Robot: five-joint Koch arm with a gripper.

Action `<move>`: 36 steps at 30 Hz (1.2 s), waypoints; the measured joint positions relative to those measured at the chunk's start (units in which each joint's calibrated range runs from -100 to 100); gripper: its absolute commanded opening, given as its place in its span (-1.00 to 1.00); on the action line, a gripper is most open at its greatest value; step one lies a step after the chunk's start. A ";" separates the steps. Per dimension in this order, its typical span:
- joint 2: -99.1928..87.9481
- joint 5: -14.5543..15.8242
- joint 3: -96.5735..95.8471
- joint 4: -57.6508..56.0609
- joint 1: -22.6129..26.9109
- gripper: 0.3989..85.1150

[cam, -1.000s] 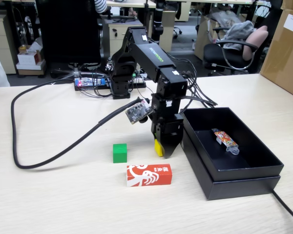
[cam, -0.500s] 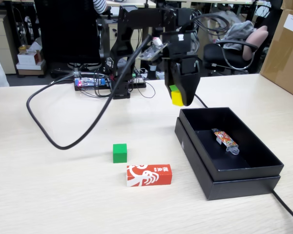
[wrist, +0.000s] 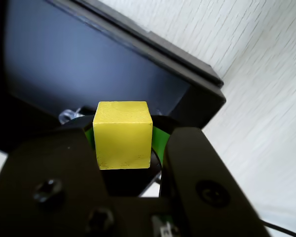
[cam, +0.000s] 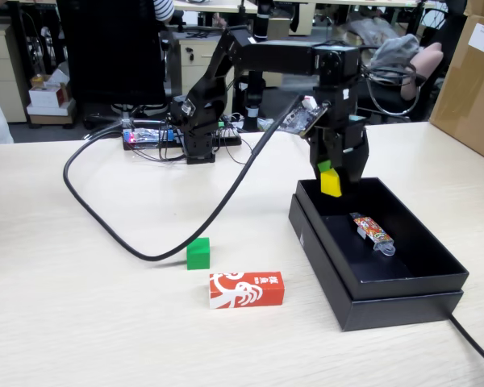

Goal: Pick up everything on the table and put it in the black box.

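My gripper (cam: 332, 182) is shut on the small yellow cube (cam: 331, 185) and holds it in the air above the far left corner of the black box (cam: 431, 278). In the wrist view the yellow cube (wrist: 123, 135) sits clamped between the two black jaws, with the black box (wrist: 89, 64) below it. A small green cube (cam: 198, 253) rests on the pale wood table (cam: 89, 322), left of the box. The red-orange carton with white swirl print (cam: 246, 289) lies flat just in front of the green cube.
A colourful wrapped packet (cam: 372, 231) lies inside the box. A thick black cable (cam: 137, 242) loops over the table left of the green cube. The arm's base (cam: 198, 141) and a circuit board (cam: 149, 135) stand at the table's far edge. A brown cardboard carton (cam: 472, 72) stands far right.
The gripper lifted the yellow cube off the table, swung right with it, and now hangs lower over the box's far left corner. The cable loop shifted along with the arm.
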 measured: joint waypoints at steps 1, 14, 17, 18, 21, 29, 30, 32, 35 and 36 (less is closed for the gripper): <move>0.89 0.00 0.00 0.00 -0.29 -0.68; 7.35 0.00 0.00 0.00 -1.03 -0.66; 9.12 -0.05 0.00 0.00 -1.07 -0.59; 9.37 -0.05 0.00 0.00 -1.07 -0.43; 9.50 -0.05 0.00 0.00 -1.07 -0.29; 7.09 0.00 0.00 0.00 -0.63 -0.18; 3.93 0.00 0.00 0.00 -0.54 -0.18; -1.14 0.00 0.00 0.00 -0.54 -0.18; -13.81 0.05 0.00 0.00 -1.12 -0.13; -15.71 0.05 0.00 0.00 -1.66 -0.13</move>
